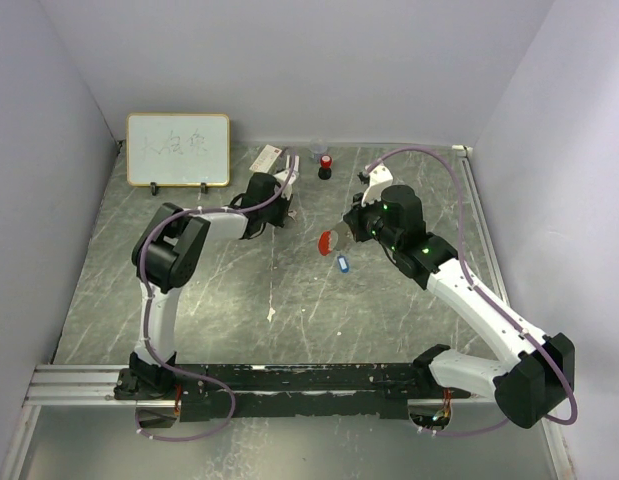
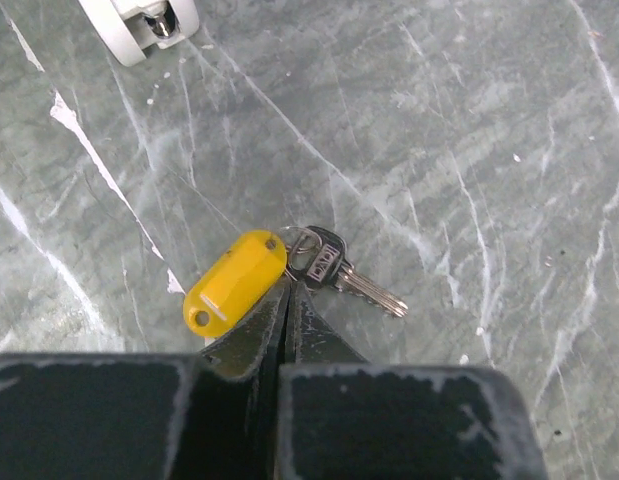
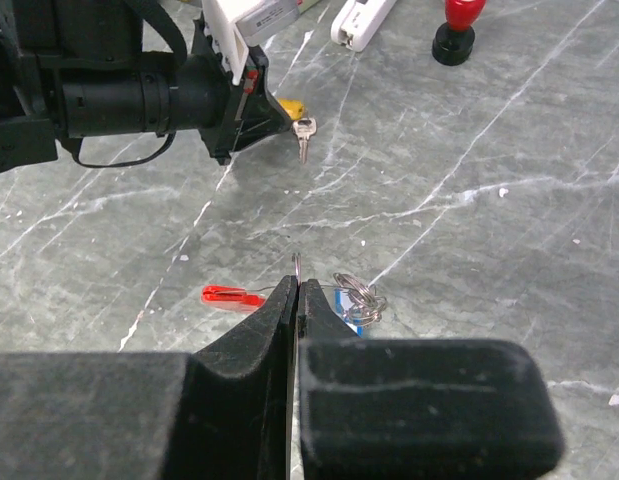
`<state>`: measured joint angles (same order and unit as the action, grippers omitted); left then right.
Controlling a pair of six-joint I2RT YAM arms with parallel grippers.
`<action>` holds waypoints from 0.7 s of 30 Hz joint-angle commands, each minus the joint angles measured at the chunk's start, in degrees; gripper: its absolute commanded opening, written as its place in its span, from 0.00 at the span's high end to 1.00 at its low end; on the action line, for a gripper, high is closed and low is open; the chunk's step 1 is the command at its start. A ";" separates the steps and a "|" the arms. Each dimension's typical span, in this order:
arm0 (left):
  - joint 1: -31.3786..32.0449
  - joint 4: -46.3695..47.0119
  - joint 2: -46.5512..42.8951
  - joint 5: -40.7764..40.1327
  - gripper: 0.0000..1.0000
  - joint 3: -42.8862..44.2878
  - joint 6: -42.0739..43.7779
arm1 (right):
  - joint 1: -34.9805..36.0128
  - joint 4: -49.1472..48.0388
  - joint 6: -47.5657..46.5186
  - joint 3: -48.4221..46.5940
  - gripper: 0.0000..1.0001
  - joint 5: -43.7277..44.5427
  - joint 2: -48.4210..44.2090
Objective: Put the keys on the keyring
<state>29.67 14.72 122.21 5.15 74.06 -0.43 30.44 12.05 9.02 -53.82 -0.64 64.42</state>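
The keyring (image 3: 225,295) hangs above the table, red tag dangling, with its thin silvery loop pinched upright in my right gripper (image 3: 295,288), whose jaws are fully together. The blue key (image 3: 341,300) tag lies just right of those tips on the table (image 1: 289,300). My worry is that the thin loop slips out, or knocks the blue key tag aside. Farther left, my left gripper (image 2: 289,296) is closed over a yellow tag (image 2: 234,283) and its key (image 2: 339,270); whether it grips them I can't tell. The lettering on that key's head and on the far whiteboard (image 1: 178,148) is unreadable.
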 commanded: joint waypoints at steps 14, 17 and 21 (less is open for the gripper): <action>1.60 0.43 -7.74 -2.51 0.46 -2.84 -1.11 | -0.29 -2.52 0.30 0.57 1.00 -0.50 -0.84; 2.23 0.39 -7.25 -3.85 0.42 -1.95 -1.82 | -0.29 -2.40 0.20 0.41 1.00 -0.50 -0.80; 3.79 -0.36 -5.70 -8.59 0.42 -0.13 -3.49 | -0.29 -2.58 0.21 0.38 1.00 -0.59 -0.77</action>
<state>31.64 14.31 115.83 1.74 70.83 -1.83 30.44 11.49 9.04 -53.19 -0.69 64.42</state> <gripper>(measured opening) 0.578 0.007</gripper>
